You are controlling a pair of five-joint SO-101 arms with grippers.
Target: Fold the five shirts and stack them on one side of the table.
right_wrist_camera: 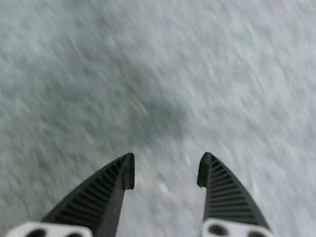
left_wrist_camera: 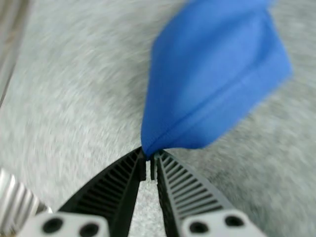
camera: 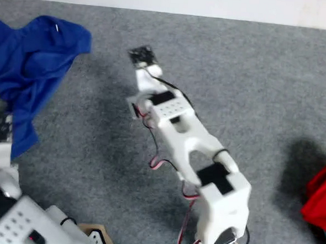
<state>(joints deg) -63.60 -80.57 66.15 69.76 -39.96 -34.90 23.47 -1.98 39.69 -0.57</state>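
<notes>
A blue shirt point(camera: 28, 64) lies crumpled at the far left of the grey table point(camera: 254, 78). My left gripper point(left_wrist_camera: 149, 163) is shut on a hem fold of this blue shirt point(left_wrist_camera: 217, 84), which lifts off the surface from the fingertips. The left arm point(camera: 3, 201) sits at the near left corner. A red shirt point(camera: 322, 195) pokes in at the right edge. My right arm point(camera: 179, 134) stretches over the middle of the table. Its gripper point(right_wrist_camera: 165, 170) hangs open above bare grey surface, nothing between its fingers.
A wide stretch of bare grey surface lies between the blue shirt and the red shirt. A white wall borders the table's far edge. Red and black cables point(camera: 155, 155) trail along the right arm.
</notes>
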